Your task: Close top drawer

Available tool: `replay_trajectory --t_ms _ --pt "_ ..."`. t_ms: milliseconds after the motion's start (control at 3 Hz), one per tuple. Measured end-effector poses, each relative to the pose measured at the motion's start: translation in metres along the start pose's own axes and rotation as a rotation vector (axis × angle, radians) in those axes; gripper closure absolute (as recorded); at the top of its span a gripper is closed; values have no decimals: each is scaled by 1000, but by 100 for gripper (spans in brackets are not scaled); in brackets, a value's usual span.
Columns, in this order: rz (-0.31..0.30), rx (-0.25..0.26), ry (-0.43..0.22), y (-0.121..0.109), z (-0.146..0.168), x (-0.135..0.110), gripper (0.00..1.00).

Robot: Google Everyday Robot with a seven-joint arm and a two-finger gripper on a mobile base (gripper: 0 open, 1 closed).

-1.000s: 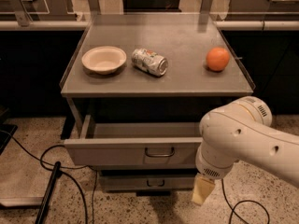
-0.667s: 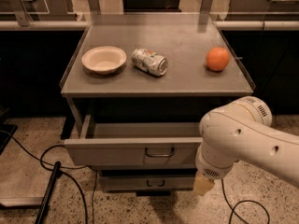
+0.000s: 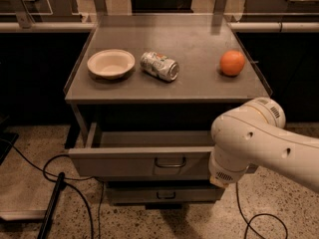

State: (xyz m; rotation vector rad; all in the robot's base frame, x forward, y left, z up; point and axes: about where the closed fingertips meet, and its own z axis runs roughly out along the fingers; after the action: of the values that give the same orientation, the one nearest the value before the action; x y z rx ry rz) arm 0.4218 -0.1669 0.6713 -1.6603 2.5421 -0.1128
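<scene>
Lower left of frame: black cables (image 3: pixel 30 159) trail across the speckled floor (image 3: pixel 22 193), and a dark bar (image 3: pixel 51 205) lies on it, angled towards the bottom edge.

Centre: a grey metal cabinet (image 3: pixel 174 91) with a flat top. On that top, from left to right:
- a shallow cream bowl (image 3: pixel 110 63), upright
- a crumpled silver can (image 3: pixel 159 66) lying on its side just beside the bowl, apart from it
- an orange (image 3: pixel 232 62) near the right edge, well apart from the can

Below the top: the top drawer (image 3: pixel 129 162) stands pulled out towards the camera. Its interior is open to view and its flat front panel is well forward of the cabinet face. Its small loop handle (image 3: pixel 170 162) sits at the panel's centre. A lower drawer (image 3: pixel 149 195) beneath it is pushed in, handle visible.

Right of frame: the white robot arm (image 3: pixel 264 141) enters from the right edge. Its rounded joint overlaps the right end of the top drawer's front panel; contact cannot be confirmed. The gripper is just visible below this joint, but its opening cannot be told.

Lower right: another black cable (image 3: pixel 255 218) loops on the floor.
</scene>
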Motion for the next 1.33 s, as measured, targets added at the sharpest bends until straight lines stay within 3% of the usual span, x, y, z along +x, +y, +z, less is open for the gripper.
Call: replay_trajectory --t_ms 333,667,1333 --pt "20 43 21 -28 6 -7 100" --pt "35 79 39 -51 10 -13 100" --pt "35 83 40 -53 10 -13 59"
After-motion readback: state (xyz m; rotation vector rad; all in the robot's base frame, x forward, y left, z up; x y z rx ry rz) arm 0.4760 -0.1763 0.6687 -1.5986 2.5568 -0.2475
